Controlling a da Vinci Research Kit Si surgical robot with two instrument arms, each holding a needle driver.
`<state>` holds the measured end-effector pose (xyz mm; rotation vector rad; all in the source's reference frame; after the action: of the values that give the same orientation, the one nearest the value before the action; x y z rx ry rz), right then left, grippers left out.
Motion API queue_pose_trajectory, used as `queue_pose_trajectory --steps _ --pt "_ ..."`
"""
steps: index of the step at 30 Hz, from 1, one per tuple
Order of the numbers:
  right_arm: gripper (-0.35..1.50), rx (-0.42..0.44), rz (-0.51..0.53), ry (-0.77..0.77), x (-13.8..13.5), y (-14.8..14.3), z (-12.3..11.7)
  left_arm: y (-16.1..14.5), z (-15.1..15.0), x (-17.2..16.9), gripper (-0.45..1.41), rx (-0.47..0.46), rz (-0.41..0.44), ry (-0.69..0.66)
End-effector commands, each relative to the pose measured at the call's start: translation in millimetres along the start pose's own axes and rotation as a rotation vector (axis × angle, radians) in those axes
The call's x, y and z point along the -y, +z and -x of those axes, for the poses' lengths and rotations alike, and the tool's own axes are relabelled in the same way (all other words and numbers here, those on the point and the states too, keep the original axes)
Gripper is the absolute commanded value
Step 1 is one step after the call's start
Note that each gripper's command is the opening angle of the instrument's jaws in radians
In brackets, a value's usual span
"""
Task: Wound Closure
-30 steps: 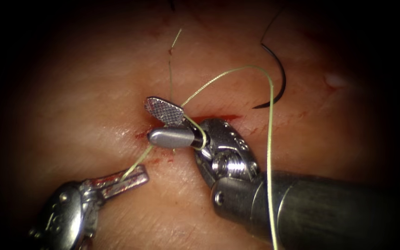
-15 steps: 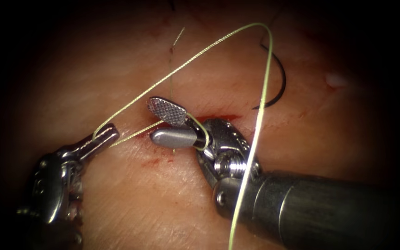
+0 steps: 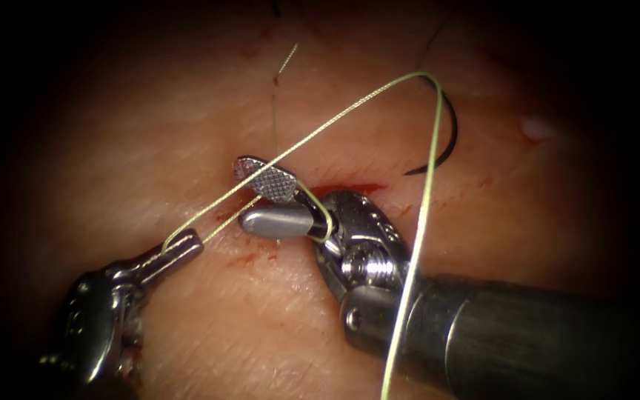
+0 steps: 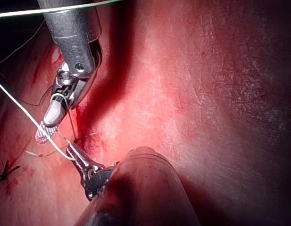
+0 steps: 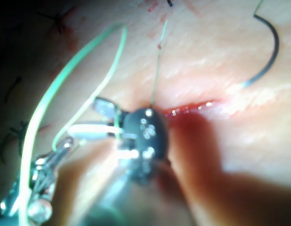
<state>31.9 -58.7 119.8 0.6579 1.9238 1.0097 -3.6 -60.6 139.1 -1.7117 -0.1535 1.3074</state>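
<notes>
The left tool (image 3: pixel 175 252) holds the thread (image 3: pixel 320 126) in closed jaws, just left of the cut (image 3: pixel 346 190). From that grip one strand runs up and to the right over the tissue (image 3: pixel 150 133) to a high bend near the needle (image 3: pixel 447 133), then drops down across the right tool's shaft. A second, shorter strand runs from the same grip toward the right tool (image 3: pixel 268 200).

The right tool sits over the left end of the cut with its jaws apart, holding nothing. A loop of thread lies around the base of its lower jaw.

The needle lies free on the tissue, to the right of the cut's right end and above it, in neither tool. Whether its tip is in the tissue I cannot tell. A short thread end (image 3: pixel 275 111) rises from the tissue just above the right tool's jaws.

Red fluid (image 3: pixel 250 259) marks the tissue around the cut.

In the left wrist view, the left tool (image 4: pixel 74 153) grips the thread (image 4: pixel 22 110) beside the open right tool (image 4: pixel 48 125).
</notes>
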Motion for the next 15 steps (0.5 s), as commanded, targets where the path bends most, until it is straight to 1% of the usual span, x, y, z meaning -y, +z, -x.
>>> queue_pose_trajectory --steps 1,3,7,11,15 --pt "1.26 0.0 -0.002 -0.003 -0.6 0.4 0.5 0.3 0.5 -0.2 -0.45 -0.008 0.013 0.001" --pt "1.26 0.008 0.001 -0.005 -0.8 0.3 0.6 0.4 0.1 -1.0 -0.45 -0.017 0.031 -0.003" --pt "1.26 0.013 0.004 -0.012 -0.8 0.2 0.6 0.8 -0.3 -1.6 -0.45 -0.037 0.052 -0.006" --pt "1.24 0.034 0.015 -0.036 -0.9 0.1 0.5 1.5 -0.5 -2.5 -0.45 -0.062 0.106 -0.009" --pt "1.21 0.042 0.019 -0.044 -1.2 -0.1 0.4 2.2 -0.2 -3.6 -0.45 -0.041 0.157 -0.015"
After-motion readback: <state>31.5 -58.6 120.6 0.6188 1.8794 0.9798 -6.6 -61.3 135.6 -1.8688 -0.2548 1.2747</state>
